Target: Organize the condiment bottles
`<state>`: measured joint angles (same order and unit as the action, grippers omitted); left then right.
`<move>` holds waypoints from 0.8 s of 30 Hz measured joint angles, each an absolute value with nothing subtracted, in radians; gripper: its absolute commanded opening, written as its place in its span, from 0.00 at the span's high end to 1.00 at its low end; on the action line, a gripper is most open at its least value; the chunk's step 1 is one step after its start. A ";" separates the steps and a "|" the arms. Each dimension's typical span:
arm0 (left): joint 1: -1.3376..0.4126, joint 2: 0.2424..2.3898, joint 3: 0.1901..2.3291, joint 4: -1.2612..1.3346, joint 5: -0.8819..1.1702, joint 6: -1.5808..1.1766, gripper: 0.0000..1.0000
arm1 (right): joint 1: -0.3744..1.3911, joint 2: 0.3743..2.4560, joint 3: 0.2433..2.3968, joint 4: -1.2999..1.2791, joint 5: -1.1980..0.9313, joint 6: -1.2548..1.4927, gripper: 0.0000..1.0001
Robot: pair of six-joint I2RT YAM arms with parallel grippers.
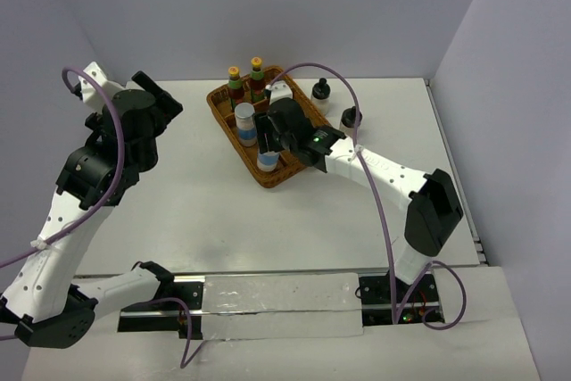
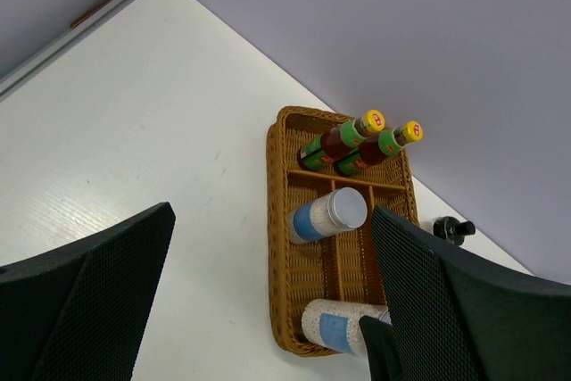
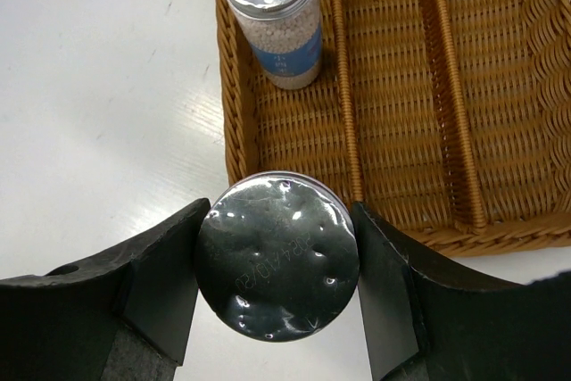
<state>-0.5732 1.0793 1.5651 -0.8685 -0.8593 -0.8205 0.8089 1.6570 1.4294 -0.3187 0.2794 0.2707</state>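
Note:
My right gripper (image 1: 266, 151) is shut on a white bottle with a blue label and silver cap (image 3: 278, 256) and holds it upright over the near left corner of the wicker basket (image 1: 287, 167). Whether it touches the basket floor I cannot tell. A second white bottle (image 1: 244, 122) stands in the same long compartment. Two slim yellow-capped bottles (image 1: 235, 83) (image 1: 257, 77) stand in the basket's far compartment. Two squat black-capped bottles (image 1: 321, 92) (image 1: 351, 118) stand on the table right of the basket. My left gripper (image 1: 161, 94) is open and empty, raised left of the basket.
The basket's other long compartments (image 3: 401, 86) hold nothing. The left wrist view shows the basket (image 2: 278, 247) from above, with bare white table (image 2: 161, 113) to its left. A metal rail (image 1: 268, 287) runs along the near edge between the arm bases.

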 measured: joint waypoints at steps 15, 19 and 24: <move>-0.573 1.068 1.530 -0.881 -0.862 -0.830 0.00 | 0.809 1.845 1.564 -0.295 0.333 0.271 0.83; -0.573 1.068 1.526 -0.882 -0.864 -0.830 0.00 | 0.809 1.901 1.571 -0.292 0.339 0.271 0.79; -0.573 1.068 1.526 -0.882 -0.869 -0.830 0.00 | 0.809 1.935 1.574 -0.287 0.351 0.271 0.56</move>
